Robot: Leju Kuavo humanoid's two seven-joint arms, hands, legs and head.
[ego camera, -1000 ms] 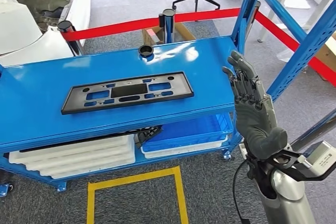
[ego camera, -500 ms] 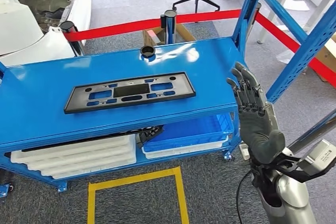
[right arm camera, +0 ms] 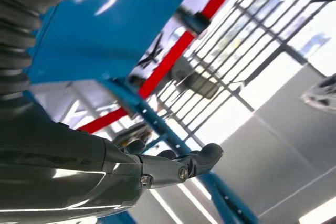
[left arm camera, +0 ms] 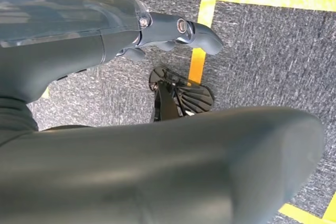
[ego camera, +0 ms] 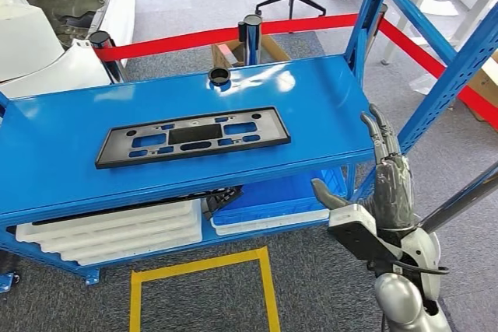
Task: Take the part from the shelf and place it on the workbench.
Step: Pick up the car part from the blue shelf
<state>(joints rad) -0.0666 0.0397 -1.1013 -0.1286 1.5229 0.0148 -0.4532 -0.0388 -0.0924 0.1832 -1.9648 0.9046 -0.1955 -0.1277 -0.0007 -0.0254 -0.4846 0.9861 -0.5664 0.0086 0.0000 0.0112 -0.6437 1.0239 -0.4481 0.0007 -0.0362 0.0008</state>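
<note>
- Blue painted steel bench (ego camera: pixel 70 184): its top tier carries the part; white and blue trays sit on the tier below.
- Flat black rectangular plastic panel with cut-out slots (ego camera: pixel 192 137): the part, lying flat mid-top, long axis along the bench's length, crosswise to the robot.
- Right robot hand (ego camera: pixel 389 172): empty, fingers apart and pointing up, just off the bench's right end; the part lies to its left, well apart. Judged the nearer hand.
- Left robot hand (left arm camera: pixel 174 30): hangs over grey carpet, holding nothing; fingers mostly hidden, so I cannot tell their set.
</note>
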